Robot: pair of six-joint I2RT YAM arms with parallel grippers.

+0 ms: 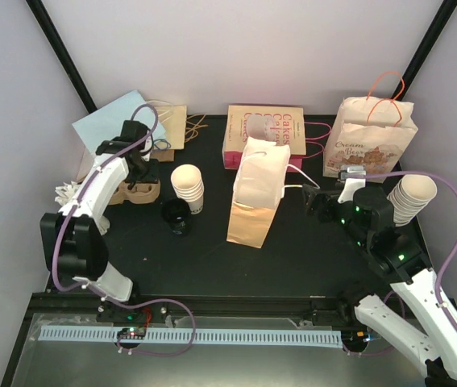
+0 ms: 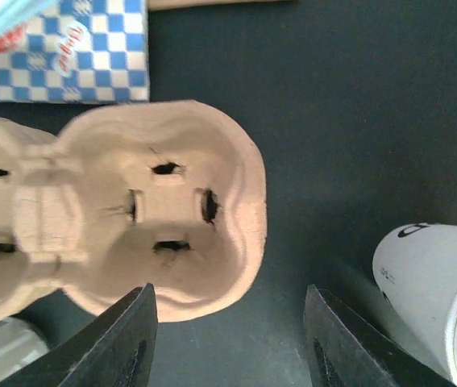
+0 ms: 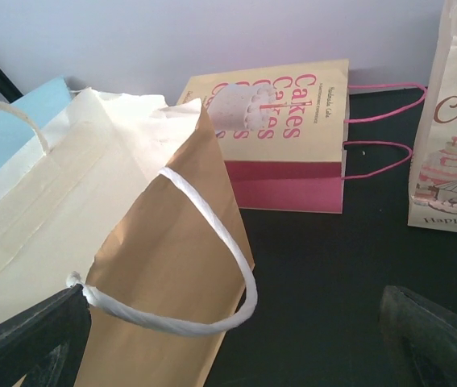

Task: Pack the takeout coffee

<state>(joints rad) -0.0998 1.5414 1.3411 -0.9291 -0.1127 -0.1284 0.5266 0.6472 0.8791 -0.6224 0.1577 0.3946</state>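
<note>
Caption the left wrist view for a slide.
Left gripper, jaws apart, above the moulded-pulp cup carrier; white paper cup at right.

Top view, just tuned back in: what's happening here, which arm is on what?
The left tool hangs open over the brown cup carrier at the back left and holds nothing. The right tool is wide open beside the tan and white paper bag standing mid-table, close to its white cord handle. A stack of cups and what looks like a black lid sit between the carrier and the bag. Neither tool has a cup.
</note>
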